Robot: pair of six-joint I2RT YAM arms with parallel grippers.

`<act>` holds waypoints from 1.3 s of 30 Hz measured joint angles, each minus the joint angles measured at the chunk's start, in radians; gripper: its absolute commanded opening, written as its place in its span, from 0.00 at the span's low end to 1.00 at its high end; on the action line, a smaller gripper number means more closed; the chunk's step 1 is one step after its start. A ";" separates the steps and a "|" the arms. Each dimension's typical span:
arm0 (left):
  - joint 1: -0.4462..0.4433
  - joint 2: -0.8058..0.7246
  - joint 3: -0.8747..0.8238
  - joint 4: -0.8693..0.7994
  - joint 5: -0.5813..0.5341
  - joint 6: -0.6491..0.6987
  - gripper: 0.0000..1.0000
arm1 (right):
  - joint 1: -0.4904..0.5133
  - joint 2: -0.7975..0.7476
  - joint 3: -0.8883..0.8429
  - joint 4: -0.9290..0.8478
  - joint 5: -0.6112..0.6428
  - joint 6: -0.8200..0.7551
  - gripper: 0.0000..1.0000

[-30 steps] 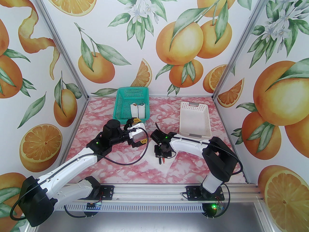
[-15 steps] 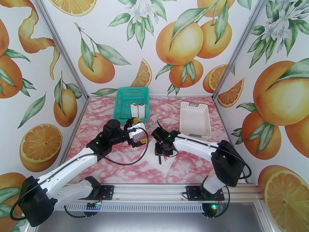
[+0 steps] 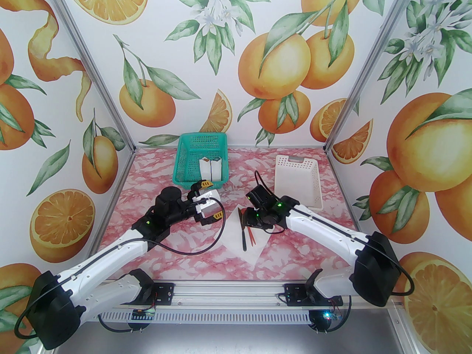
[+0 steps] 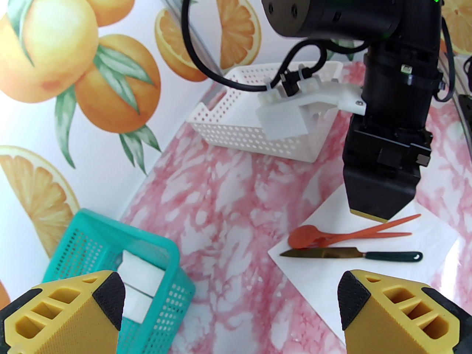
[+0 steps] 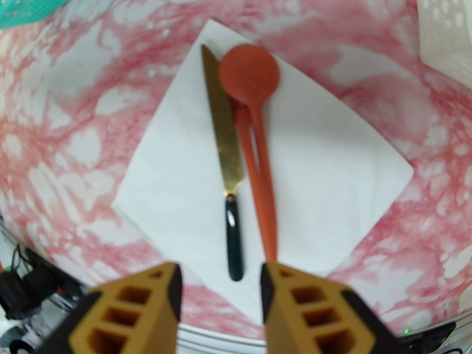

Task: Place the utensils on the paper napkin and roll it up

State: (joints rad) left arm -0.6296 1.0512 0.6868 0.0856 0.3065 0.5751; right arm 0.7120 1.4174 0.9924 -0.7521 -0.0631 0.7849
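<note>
Your right gripper [image 5: 220, 273] hovers just above the handle ends of the utensils, its jaws partly apart and nothing between them. Your left gripper [image 4: 230, 290] waits off to the left of the sheet with its jaws spread wide, likewise empty. Directly below the right gripper, the knife [image 5: 229, 160], the spoon [image 5: 247, 73] and the fork [image 5: 243, 131] lie side by side on the paper napkin [image 5: 324, 183]. The fork's head is tucked under the spoon's bowl, and the knife is just beside them on the left. All three run roughly corner to corner along the sheet, which lies flat and unrolled on the pink marbled table [image 3: 155, 183], with one corner pointing away from you. The knife's dark handle ends close to the napkin's near edge. Judged from this layout, the placing step is complete and the rolling step has not begun. Farther out, the white basket [image 3: 297, 183] stands at the back right, and the teal basket [image 3: 191, 153] at the back left holds two white wrapped bundles [image 3: 212, 170].
</note>
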 measured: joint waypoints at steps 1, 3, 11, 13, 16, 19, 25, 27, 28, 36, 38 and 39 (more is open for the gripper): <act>0.000 -0.002 0.000 0.006 -0.001 -0.004 1.00 | -0.002 0.007 -0.005 0.000 0.000 -0.007 0.33; 0.000 -0.005 0.000 0.016 -0.001 -0.021 1.00 | -0.006 0.024 -0.015 0.002 -0.002 -0.019 0.29; -0.005 -0.016 -0.023 0.083 -0.008 -0.153 1.00 | -0.021 0.077 -0.055 0.042 -0.035 -0.039 0.23; -0.008 -0.019 -0.033 0.091 -0.013 -0.174 1.00 | -0.021 0.088 -0.064 0.052 -0.046 -0.042 0.23; -0.008 -0.023 -0.039 0.093 -0.023 -0.189 1.00 | -0.021 0.098 -0.080 0.063 -0.056 -0.042 0.23; -0.008 -0.030 -0.039 0.095 -0.032 -0.202 1.00 | -0.021 0.111 -0.087 0.071 -0.063 -0.045 0.21; -0.009 -0.036 -0.040 0.098 -0.045 -0.203 1.00 | -0.021 0.125 -0.098 0.078 -0.074 -0.046 0.14; -0.011 -0.036 -0.040 0.097 -0.046 -0.203 1.00 | -0.021 0.128 -0.101 0.080 -0.077 -0.045 0.14; -0.012 -0.036 -0.040 0.097 -0.045 -0.204 1.00 | -0.021 0.128 -0.103 0.083 -0.077 -0.046 0.14; -0.015 -0.037 -0.039 0.098 -0.047 -0.206 1.00 | -0.021 0.136 -0.134 0.125 -0.097 -0.042 0.14; -0.015 -0.037 -0.040 0.097 -0.048 -0.206 1.00 | -0.019 0.150 -0.137 0.135 -0.106 -0.040 0.14; -0.015 -0.037 -0.040 0.097 -0.050 -0.206 1.00 | -0.019 0.156 -0.138 0.141 -0.108 -0.037 0.14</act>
State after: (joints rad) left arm -0.6445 1.0142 0.6472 0.1829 0.2569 0.3695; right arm 0.6933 1.5734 0.8539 -0.6113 -0.1715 0.7475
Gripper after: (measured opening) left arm 0.999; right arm 0.136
